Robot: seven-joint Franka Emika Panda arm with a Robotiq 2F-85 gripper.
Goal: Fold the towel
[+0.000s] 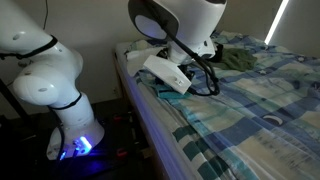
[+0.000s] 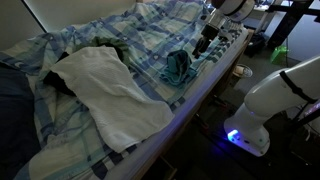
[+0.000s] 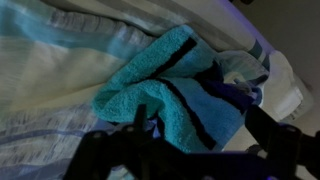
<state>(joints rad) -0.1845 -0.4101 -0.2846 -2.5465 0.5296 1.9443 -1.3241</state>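
Observation:
A teal towel with dark stripes (image 2: 180, 68) lies bunched on the plaid bedcover near the bed's edge. In the wrist view the towel (image 3: 165, 85) fills the middle, crumpled, with a blue fold on its right. My gripper (image 3: 200, 128) is open, with its two dark fingers spread wide either side of the towel's near end, just above it. In an exterior view the gripper (image 2: 207, 42) hangs low over the towel's far side. In the exterior view from the other side, the arm (image 1: 175, 25) hides part of the towel.
A large white cloth (image 2: 110, 88) lies spread across the bed beside the towel. A dark green cloth (image 2: 106, 45) lies behind it and shows in both exterior views (image 1: 236, 58). The bed edge (image 2: 205, 85) runs right beside the towel. The robot base (image 2: 262, 105) stands on the floor there.

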